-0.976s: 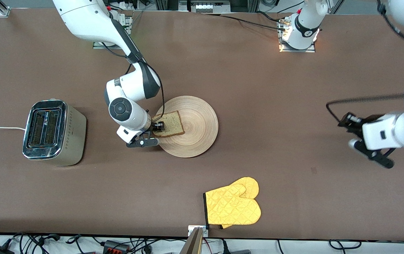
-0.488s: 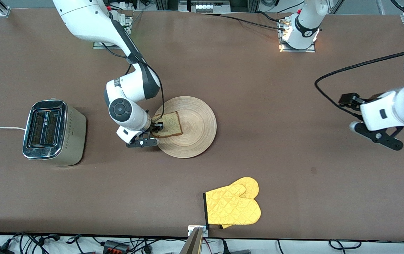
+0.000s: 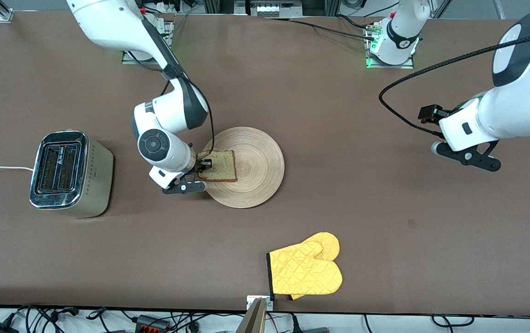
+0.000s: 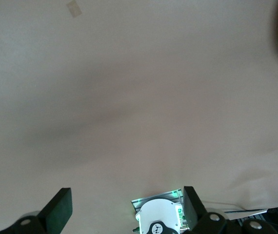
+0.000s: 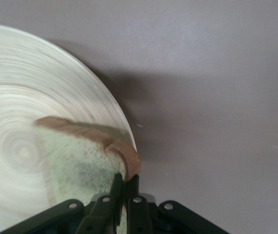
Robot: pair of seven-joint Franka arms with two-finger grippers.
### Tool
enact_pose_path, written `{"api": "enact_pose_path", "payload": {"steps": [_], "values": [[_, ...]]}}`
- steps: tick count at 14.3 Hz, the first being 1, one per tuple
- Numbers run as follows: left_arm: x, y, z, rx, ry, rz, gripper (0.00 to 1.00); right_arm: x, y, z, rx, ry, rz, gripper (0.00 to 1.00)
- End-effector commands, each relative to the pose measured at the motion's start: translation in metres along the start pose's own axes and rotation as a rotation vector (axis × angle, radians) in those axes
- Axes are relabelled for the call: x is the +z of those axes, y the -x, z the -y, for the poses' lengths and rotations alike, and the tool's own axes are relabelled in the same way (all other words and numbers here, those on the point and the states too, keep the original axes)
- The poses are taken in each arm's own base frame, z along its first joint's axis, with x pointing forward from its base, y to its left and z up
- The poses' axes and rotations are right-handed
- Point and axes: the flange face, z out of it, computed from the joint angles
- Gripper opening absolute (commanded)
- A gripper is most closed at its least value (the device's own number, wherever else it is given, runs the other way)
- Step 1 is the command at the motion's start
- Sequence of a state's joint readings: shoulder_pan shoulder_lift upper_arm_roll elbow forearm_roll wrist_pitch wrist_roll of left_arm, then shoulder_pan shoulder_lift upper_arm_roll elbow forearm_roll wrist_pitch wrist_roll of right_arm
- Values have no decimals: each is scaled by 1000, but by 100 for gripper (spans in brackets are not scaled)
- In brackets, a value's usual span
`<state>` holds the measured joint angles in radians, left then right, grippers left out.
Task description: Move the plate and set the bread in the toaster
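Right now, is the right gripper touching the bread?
Touching. The right wrist view shows the right gripper with its fingers pinched shut on the crust edge of the bread.

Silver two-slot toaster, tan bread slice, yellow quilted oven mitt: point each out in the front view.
Silver two-slot metal toaster [image 3: 58,169]: front view, top face between the slots.
Tan square bread slice with dark crust [image 3: 221,166]: front view, middle of the crumb.
Yellow quilted oven mitt [image 3: 305,273]: front view, palm area.
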<state>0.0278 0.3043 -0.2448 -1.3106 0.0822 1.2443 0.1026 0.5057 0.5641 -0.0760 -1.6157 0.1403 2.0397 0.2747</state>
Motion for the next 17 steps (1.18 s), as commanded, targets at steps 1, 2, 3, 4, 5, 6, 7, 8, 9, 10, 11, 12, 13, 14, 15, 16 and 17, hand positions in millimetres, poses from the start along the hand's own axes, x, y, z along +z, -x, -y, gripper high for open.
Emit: {"api": "enact_pose_path", "payload": {"steps": [1,2,3,4,5,6,7,8,9,10,11,12,13,14,15,16,17], "values": [[1,13,7,-28,4,-32,100,-76,-11,-26,36,30,20,0],[-6,15,6,-30,0,-63,100,-95,-12,-37,46,60,30,0],[-9,12,7,-30,-5,-101,100,-111,-12,-47,53,109,40,0],[-7,14,6,-36,-15,-112,100,-121,-12,-60,58,173,53,0],[-5,20,4,-46,-27,-118,100,-123,-10,-75,73,234,78,0],[-1,25,15,-91,-32,-140,100,-129,-8,-94,94,284,91,0],[1,32,29,-146,-29,-182,100,-132,-8,-113,119,334,105,0],[7,40,36,-171,-31,-214,100,-135,-5,-129,134,396,132,0],[16,49,41,-199,-32,-232,100,-136,0,-137,157,443,165,0],[21,57,49,-247,-4,-259,100,-139,4,-144,171,488,188,0],[23,61,49,-297,17,-279,100,-144,7,-153,178,563,197,0],[20,62,48,-339,17,-301,100,-163,13,-158,176,617,173,0],[14,64,43,-368,17,-324,100,-185,18,-164,168,658,139,0],[10,63,41,-370,11,-350,100,-193,18,-169,144,697,132,0],[9,61,42,-363,9,-362,100,-198,18,-174,121,745,129,0],[7,61,38,-357,14,-367,100,-202,17,-179,117,791,121,0],[5,60,37,-356,20,-371,100,-205,15,-187,117,826,112,0]]}}
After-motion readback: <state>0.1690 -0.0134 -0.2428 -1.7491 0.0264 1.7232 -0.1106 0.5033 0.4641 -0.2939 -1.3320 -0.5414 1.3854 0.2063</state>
